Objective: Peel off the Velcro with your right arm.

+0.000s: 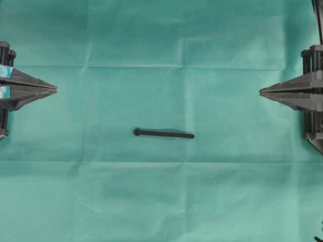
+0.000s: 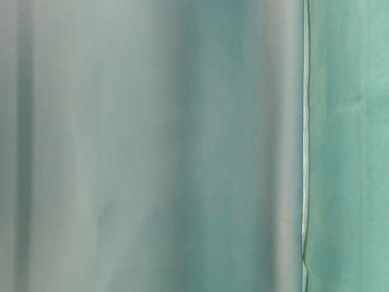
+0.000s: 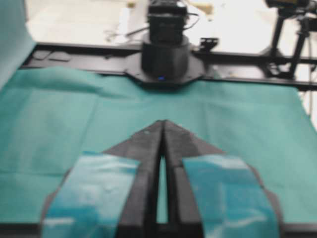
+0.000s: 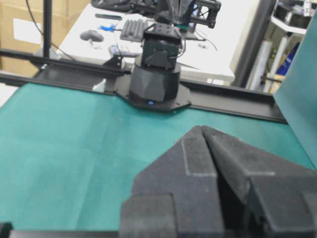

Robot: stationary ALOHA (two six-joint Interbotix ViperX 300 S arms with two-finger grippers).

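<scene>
The Velcro (image 1: 164, 133) is a thin black strap lying flat on the green cloth near the middle of the overhead view, its round knob at the left end. My right gripper (image 1: 261, 92) sits at the right edge, dark grey wedge fingers shut tip to tip with nothing held, well right of the strap. At the left edge my left gripper (image 1: 55, 90), with teal patches, is also shut and holds nothing. In the wrist views the left gripper (image 3: 164, 122) and right gripper (image 4: 200, 128) point over bare cloth; the strap is out of both views.
A green cloth (image 1: 161, 201) covers the table, with fold creases. The opposite arm's black base (image 3: 166, 54) stands at the far end in the left wrist view, and another base (image 4: 154, 74) in the right wrist view. The table-level view shows only blurred green cloth (image 2: 152, 146).
</scene>
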